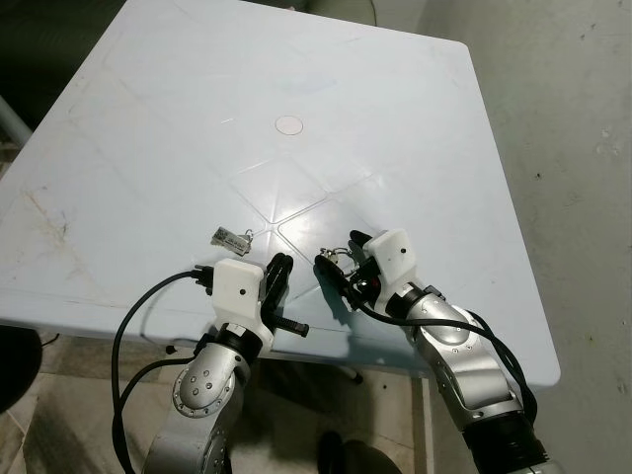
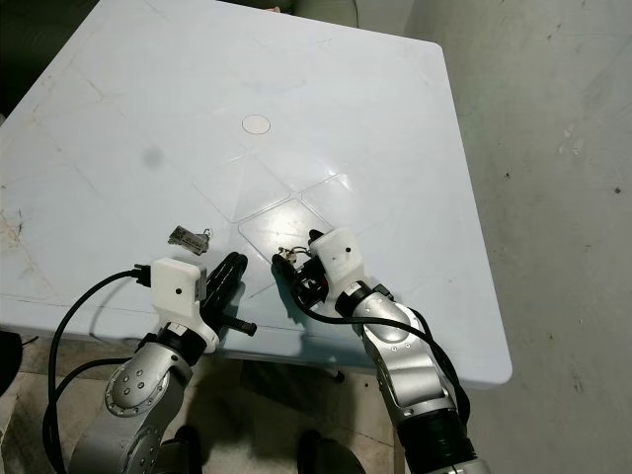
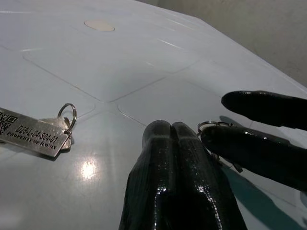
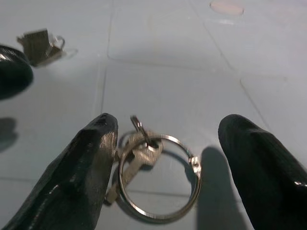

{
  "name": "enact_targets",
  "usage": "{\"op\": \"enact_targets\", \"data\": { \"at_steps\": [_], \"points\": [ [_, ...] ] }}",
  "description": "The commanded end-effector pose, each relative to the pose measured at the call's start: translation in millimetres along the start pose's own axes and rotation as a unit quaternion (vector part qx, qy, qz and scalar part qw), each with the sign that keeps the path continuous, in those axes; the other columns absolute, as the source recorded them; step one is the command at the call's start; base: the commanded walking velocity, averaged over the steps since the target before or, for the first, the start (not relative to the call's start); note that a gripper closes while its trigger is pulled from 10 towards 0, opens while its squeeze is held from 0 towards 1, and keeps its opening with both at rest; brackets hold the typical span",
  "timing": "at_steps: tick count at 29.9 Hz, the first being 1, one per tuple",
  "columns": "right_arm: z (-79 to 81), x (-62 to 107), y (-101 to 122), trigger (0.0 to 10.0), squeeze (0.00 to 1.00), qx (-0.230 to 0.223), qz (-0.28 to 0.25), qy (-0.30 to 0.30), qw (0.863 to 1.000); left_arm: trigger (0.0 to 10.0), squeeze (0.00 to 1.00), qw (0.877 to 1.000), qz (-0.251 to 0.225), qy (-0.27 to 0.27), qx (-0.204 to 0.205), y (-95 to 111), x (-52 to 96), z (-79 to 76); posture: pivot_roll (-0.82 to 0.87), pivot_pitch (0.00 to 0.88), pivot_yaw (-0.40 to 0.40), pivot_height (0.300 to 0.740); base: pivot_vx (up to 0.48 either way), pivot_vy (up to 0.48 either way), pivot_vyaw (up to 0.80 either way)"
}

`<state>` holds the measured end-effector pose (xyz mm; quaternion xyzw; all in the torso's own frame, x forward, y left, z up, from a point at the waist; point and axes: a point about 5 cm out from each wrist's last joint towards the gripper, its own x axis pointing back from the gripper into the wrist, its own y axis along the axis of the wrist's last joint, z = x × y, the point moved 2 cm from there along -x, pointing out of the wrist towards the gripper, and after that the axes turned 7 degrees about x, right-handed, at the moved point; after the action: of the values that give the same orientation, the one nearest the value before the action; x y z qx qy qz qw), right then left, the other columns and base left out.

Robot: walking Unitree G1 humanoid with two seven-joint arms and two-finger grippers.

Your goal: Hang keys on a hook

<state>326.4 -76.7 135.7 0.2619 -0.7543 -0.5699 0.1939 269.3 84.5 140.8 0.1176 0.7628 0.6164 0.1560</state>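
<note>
Early stage: right gripper [image 4: 163,158] spread wide astride the keys [image 4: 144,158], ungrasped on the table [image 1: 148,118] near its 6 o'clock edge; left gripper [image 1: 278,281] pressed closed, tagged key [image 1: 233,237] at its 11 o'clock; pickup and hanging remain.

table [image 1: 148,148]: smooth, slightly glossy pale plastic
key ring [image 4: 160,184]: shiny metal
tag [image 3: 33,132]: brushed metal
right gripper [image 4: 168,158] fingers [image 4: 88,158]: glossy black

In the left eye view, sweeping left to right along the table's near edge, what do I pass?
Tagged key → left gripper, fingers shut → key ring → right gripper, fingers open around the ring, all on the white table.
</note>
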Motion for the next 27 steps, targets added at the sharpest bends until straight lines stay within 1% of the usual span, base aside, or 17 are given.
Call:
{"op": "enact_targets", "data": {
  "at_steps": [1, 5, 8, 9, 11, 12, 13, 14, 15, 20, 21, 22, 23, 24, 25, 26, 27],
  "points": [
    [-3.6, 3.4, -0.6, 10.0, 0.00, -0.011, -0.004, -0.005, 1.000, 10.0, 0.00, 1.000, 0.002, -0.002, 0.004, -0.1, 1.0, -1.9, 0.07, 0.259, -0.130, 0.740, 0.000, 0.000, 0.00],
    [-2.6, 5.0, 6.3, 10.0, 0.00, -0.015, -0.042, 0.012, 0.999, 10.0, 0.00, 1.000, 0.001, -0.002, 0.004, 0.1, -0.2, -1.8, 0.07, 0.242, -0.129, 0.740, 0.000, 0.000, 0.00],
    [-3.8, 3.0, 4.6, 10.0, 0.00, -0.004, -0.030, -0.003, 1.000, 10.0, 0.00, 1.000, 0.001, -0.004, 0.003, 0.1, -0.9, -2.0, 0.07, 0.235, -0.130, 0.740, 0.000, 0.000, 0.00],
    [-3.0, 2.2, 4.3, 9.1, 0.00, -0.004, -0.026, -0.004, 1.000, 10.0, 0.00, 1.000, 0.000, -0.004, 0.002, 0.4, -1.4, -2.1, 0.07, 0.235, -0.128, 0.740, 0.000, 0.000, 0.00],
    [-2.3, 1.6, 3.5, 8.9, 0.00, -0.004, -0.021, -0.005, 1.000, 10.0, 0.00, 1.000, 0.000, -0.004, 0.002, 0.5, -1.8, -2.1, 0.07, 0.231, -0.129, 0.740, 0.000, 0.000, 0.00],
    [0.3, 1.2, 3.7, 2.4, 0.00, 0.002, -0.021, -0.001, 1.000, 10.0, 0.00, 1.000, 0.000, -0.005, 0.002, 0.9, -2.4, -2.2, 0.07, 0.231, -0.129, 0.740, 0.000, 0.000, 0.00],
    [1.3, 1.2, 4.1, 2.4, 0.00, 0.005, -0.022, 0.001, 1.000, 10.0, 0.00, 1.000, -0.001, -0.005, 0.002, 1.1, -2.6, -2.2, 0.07, 0.231, -0.129, 0.740, 0.000, 0.000, 0.00],
    [2.5, 0.4, 2.2, 4.2, 0.00, 0.010, -0.014, -0.002, 1.000, 10.0, 0.00, 1.000, -0.001, -0.005, 0.001, 0.8, -2.7, -2.3, 0.07, 0.227, -0.129, 0.740, 0.000, 0.000, 0.00],
    [2.7, -0.8, 0.1, 3.6, 0.00, 0.013, -0.006, -0.008, 1.000, 10.0, 0.00, 1.000, 0.000, -0.006, 0.001, 0.6, -2.7, -2.3, 0.07, 0.227, -0.129, 0.740, 0.000, 0.000, 0.00],
    [7.5, -1.5, -1.6, 3.4, 0.00, 0.020, -0.002, -0.003, 1.000, 10.0, 0.00, 1.000, 0.000, -0.007, 0.000, 0.7, -2.8, -2.7, 0.08, 0.221, -0.130, 0.740, 0.000, 0.000, 0.00],
    [9.3, -1.7, -1.4, 4.7, 0.00, 0.021, -0.003, -0.002, 1.000, 10.0, 0.00, 1.000, 0.000, -0.006, 0.000, 0.4, -2.8, -2.7, 0.08, 0.221, -0.130, 0.740, 0.000, 0.000, 0.00],
    [9.9, -1.7, -0.7, 4.7, 0.00, 0.022, -0.006, -0.002, 1.000, 10.0, 0.00, 1.000, 0.000, -0.006, 0.000, 0.4, -2.7, -2.7, 0.08, 0.221, -0.130, 0.740, 0.000, 0.000, 0.00],
    [10.6, -1.9, -0.6, 5.5, 0.00, 0.023, -0.006, -0.001, 1.000, 10.0, 0.00, 1.000, 0.000, -0.006, 0.000, 0.5, -2.7, -2.7, 0.08, 0.221, -0.130, 0.740, 0.000, 0.000, 0.00],
    [11.6, -2.2, -1.2, 7.2, 0.00, 0.023, -0.003, 0.000, 1.000, 10.0, 0.00, 1.000, 0.000, -0.006, 0.001, 0.5, -2.7, -2.7, 0.08, 0.221, -0.130, 0.740, 0.000, 0.000, 0.00],
    [11.8, -2.4, -1.7, 8.1, 0.00, 0.024, 0.001, -0.003, 1.000, 10.0, 0.00, 1.000, 0.000, -0.006, 0.000, 0.6, -2.5, -2.7, 0.08, 0.220, -0.130, 0.740, 0.000, 0.000, 0.00],
    [12.5, -2.7, -0.9, 6.8, 0.00, 0.027, -0.002, -0.002, 1.000, 10.0, 0.00, 1.000, 0.000, -0.006, 0.000, 0.6, -2.4, -2.7, 0.08, 0.219, -0.131, 0.740, 0.000, 0.000, 0.00],
    [12.9, -2.9, -0.2, 6.8, 0.00, 0.029, -0.005, -0.001, 1.000, 10.0, 0.00, 1.000, 0.000, -0.006, 0.000, 0.6, -2.4, -2.7, 0.08, 0.220, -0.131, 0.740, 0.000, 0.000, 0.00]
  ]
}}
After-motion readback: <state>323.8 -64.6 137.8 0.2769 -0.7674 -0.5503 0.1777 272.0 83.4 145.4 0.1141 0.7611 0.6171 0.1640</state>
